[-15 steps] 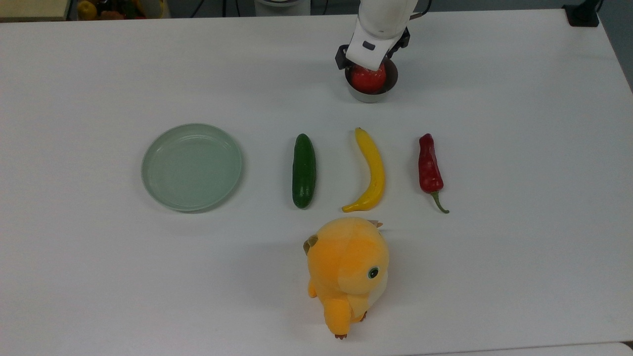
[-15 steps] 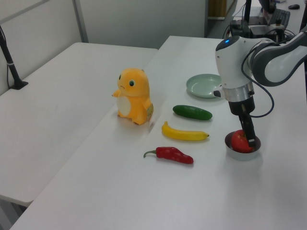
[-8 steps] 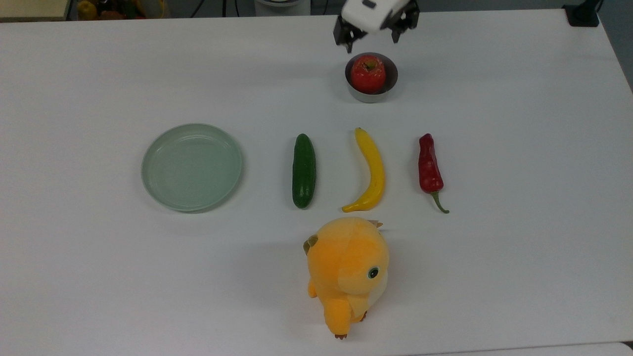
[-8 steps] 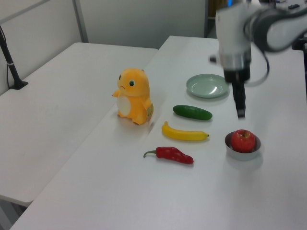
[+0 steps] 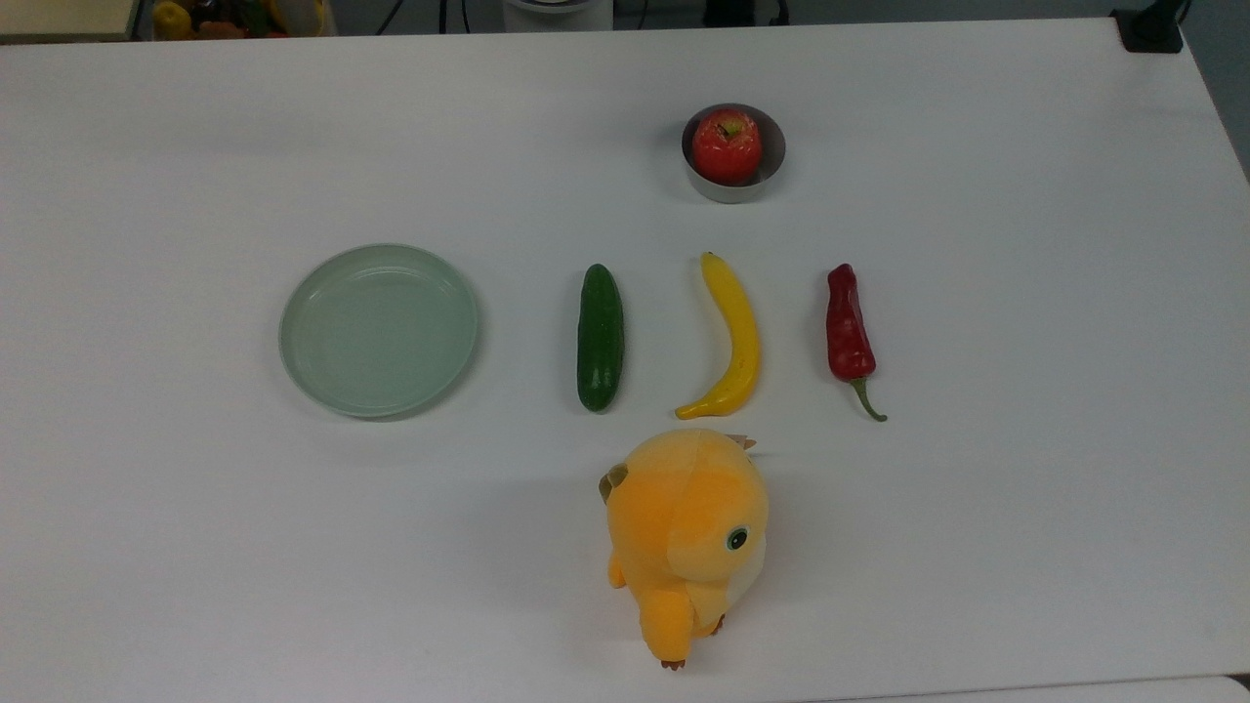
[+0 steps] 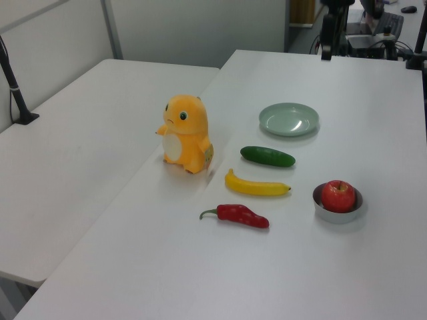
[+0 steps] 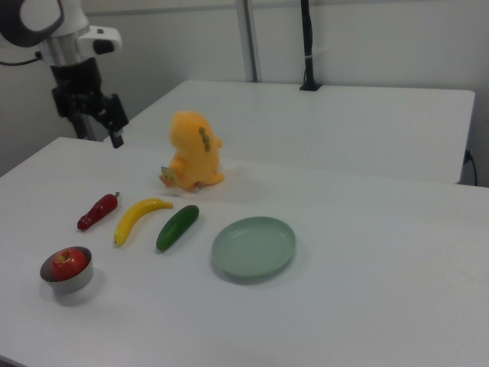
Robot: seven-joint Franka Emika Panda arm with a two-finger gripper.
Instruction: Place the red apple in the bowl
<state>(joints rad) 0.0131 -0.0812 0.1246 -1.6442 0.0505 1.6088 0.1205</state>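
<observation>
**White table, apple in the bowl**

High above the table, the claw hangs empty; it stands wide open. Well below it, the apple sits upright in the bowl, near the chili and banana.

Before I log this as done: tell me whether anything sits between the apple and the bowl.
Nothing does. The apple already sits inside the bowl, stem up. The gripper hangs raised and apart from it, holding nothing.
</observation>
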